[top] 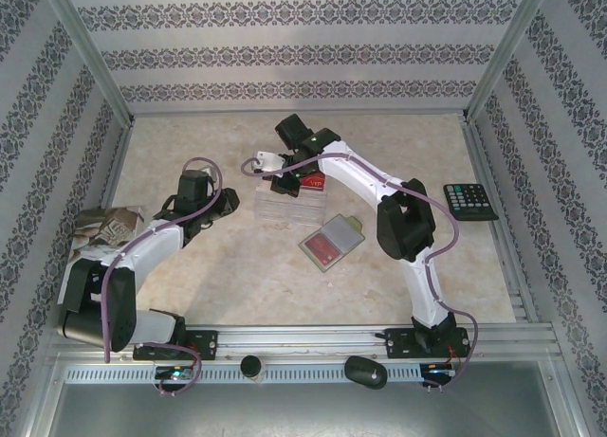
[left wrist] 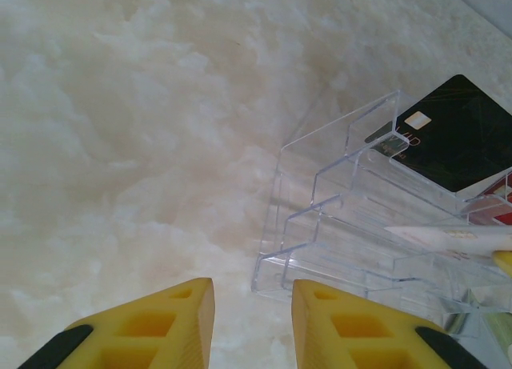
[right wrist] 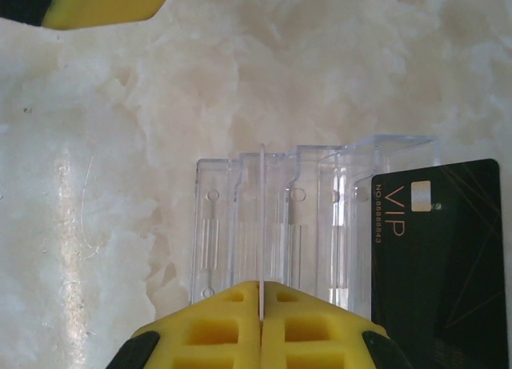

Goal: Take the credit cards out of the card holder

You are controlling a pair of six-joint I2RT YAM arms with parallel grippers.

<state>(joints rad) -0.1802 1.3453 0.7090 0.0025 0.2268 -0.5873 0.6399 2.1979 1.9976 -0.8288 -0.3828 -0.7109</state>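
Right gripper (right wrist: 262,295) clamps a thin pale card (right wrist: 262,217) edge-on, directly over the clear tiered card holder (right wrist: 320,177).

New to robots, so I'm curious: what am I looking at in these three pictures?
Two robot arms are bolted to a table. One picture looks down from above; the other two come from a camera on each wrist, so yellow fingers show. On the table sit a clear card holder with a black card in it, a calculator and a booklet. The right gripper has its fingers shut on a thin pale card; the left gripper is open and empty.
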